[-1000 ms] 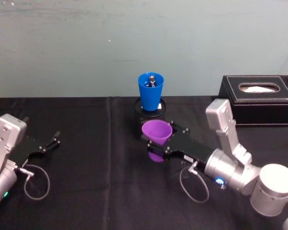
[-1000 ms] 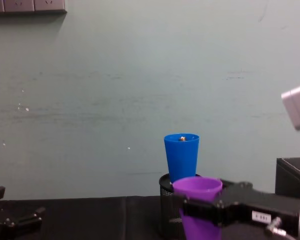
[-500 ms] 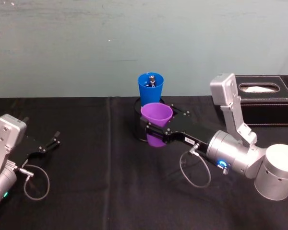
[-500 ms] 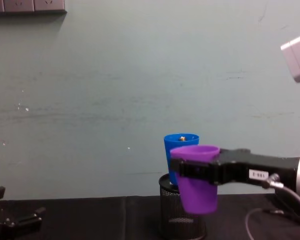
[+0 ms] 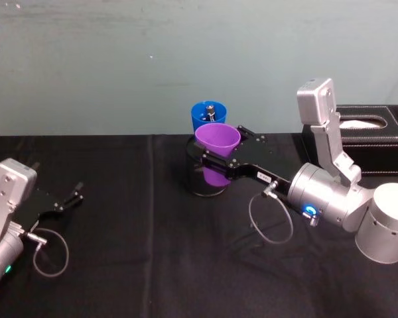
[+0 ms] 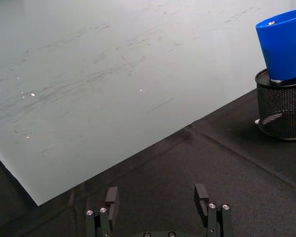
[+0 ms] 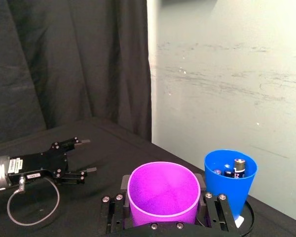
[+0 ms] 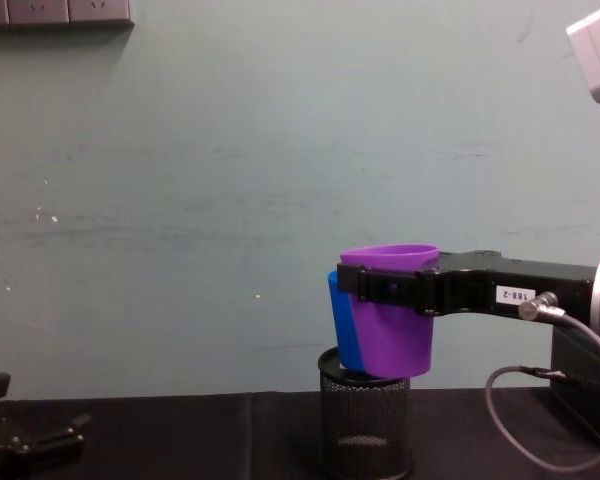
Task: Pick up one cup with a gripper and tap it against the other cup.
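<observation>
My right gripper (image 5: 227, 150) is shut on the purple cup (image 5: 217, 142) and holds it upright in the air, level with the blue cup (image 5: 201, 117). The blue cup stands on top of a black mesh pen holder (image 5: 200, 183) at the back of the table. From the chest, the purple cup (image 8: 390, 330) overlaps the blue cup (image 8: 341, 328). In the right wrist view the purple cup (image 7: 163, 190) sits close beside the blue cup (image 7: 230, 185), which holds batteries; I cannot tell if they touch. My left gripper (image 5: 69, 197) rests open at the left.
A black tissue box (image 5: 375, 142) stands at the back right, behind my right arm. A black cloth (image 5: 132, 252) covers the table and a pale wall (image 5: 119, 59) runs close behind the cups. The left gripper (image 6: 158, 197) has bare cloth in front of it.
My right gripper has lifted the purple cup off the table and carried it back and up, from in front of the mesh holder to beside the blue cup. The left arm has not moved.
</observation>
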You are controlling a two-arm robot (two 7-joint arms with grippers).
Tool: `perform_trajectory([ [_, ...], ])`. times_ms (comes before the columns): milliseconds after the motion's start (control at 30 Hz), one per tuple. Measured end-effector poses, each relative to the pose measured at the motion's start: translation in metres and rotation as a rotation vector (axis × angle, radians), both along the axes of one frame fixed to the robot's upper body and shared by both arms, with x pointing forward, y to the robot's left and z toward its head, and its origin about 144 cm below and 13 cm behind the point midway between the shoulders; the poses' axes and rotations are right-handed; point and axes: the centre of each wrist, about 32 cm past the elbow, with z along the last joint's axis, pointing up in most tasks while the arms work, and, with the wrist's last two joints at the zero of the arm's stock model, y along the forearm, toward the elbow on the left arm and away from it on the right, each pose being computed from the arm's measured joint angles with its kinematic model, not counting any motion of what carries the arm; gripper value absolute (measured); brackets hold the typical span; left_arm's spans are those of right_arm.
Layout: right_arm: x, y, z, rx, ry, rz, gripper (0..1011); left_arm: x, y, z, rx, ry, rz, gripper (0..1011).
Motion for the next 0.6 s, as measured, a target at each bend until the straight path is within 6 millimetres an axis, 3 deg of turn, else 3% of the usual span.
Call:
perform_trajectory([
  [600,-0.0001,-0.0002,-0.0024,-0.001,0.001,0.001,735,0.0000,0.0000,0.0000,0.000,0.000,0.000,1000],
])
